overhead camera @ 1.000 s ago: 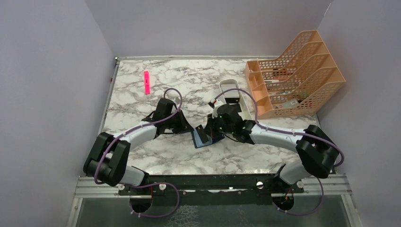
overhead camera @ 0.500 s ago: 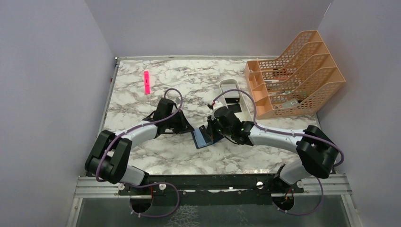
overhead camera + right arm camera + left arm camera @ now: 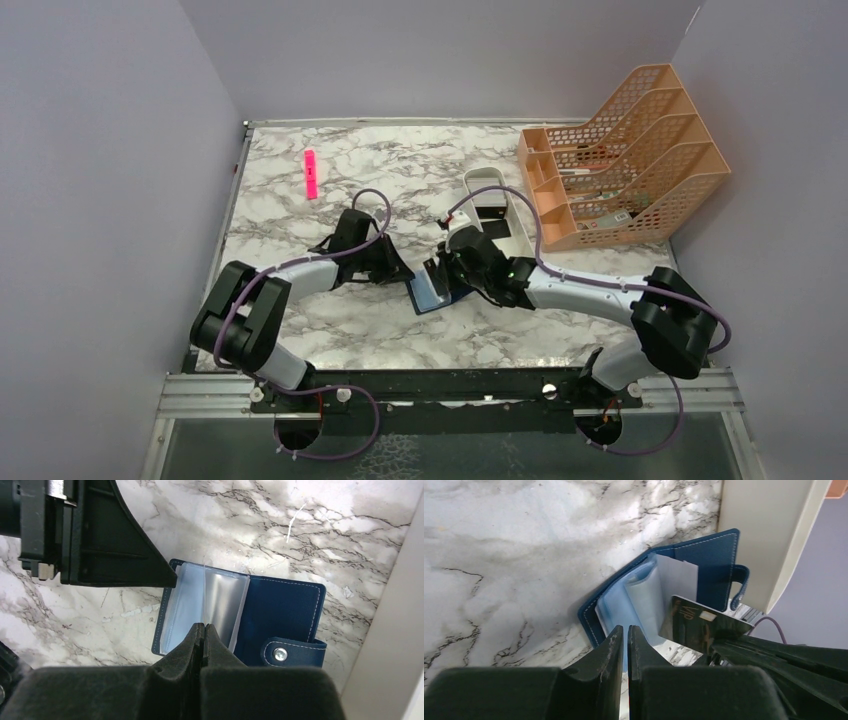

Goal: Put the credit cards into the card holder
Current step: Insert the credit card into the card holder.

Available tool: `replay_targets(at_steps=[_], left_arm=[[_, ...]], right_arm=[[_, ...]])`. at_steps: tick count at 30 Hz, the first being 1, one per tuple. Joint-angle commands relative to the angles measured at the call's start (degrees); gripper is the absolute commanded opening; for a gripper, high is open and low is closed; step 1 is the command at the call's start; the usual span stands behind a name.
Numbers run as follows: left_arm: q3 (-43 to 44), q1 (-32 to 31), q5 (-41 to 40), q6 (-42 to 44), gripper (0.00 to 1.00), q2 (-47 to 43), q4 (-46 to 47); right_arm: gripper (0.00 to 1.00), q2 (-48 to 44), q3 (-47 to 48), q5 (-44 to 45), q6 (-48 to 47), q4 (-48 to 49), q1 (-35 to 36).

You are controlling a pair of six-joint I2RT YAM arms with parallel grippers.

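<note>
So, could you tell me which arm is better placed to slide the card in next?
Right. The right fingers are shut on a card, edge-on just over the open holder. The left fingers only rest at the holder's edge, probably steadying it.

Your card holder (image 3: 428, 292) lies open on the marble top (image 3: 330, 190) near the table's middle; it is a navy-blue folding wallet with pale stitching, a strap ending in a silver snap, and light-blue clear sleeves fanned up from its spine. One credit card (image 3: 702, 626), dark and glossy with "VIP" lettering and a small pale patch, is pinched in the right gripper (image 3: 204, 628) and hangs over those sleeves; from the right wrist you see it edge-on, a thin line across the open wallet.
</note>
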Motion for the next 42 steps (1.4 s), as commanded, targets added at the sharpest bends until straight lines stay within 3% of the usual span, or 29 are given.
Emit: replay_targets(at_steps=[1,6,14,30,42], left_arm=[[0.2,-0.2,1.9,0.2,0.12,2.7,2.0],[0.0,-0.2,1.0,0.7,0.12,4.0,2.3],[-0.4,-0.3,-0.7,1.9,0.12,5.2,1.3],[-0.4,-0.3,-4.5,3.6,0.11,6.4,-1.4],[2.1,-0.3,-7.0,6.5,0.11,7.2,-5.3]], right_arm=[[0.01,-1.5,1.5,3.2,-1.3,-0.8,0.6],[0.01,-2.3,1.3,-0.1,1.1,0.5,1.8],[0.01,2.1,2.8,4.1,1.4,0.3,4.7],[0.01,1.1,2.1,23.0,-3.8,-4.7,6.5],[0.01,-0.8,-6.3,10.8,1.9,6.5,3.6]])
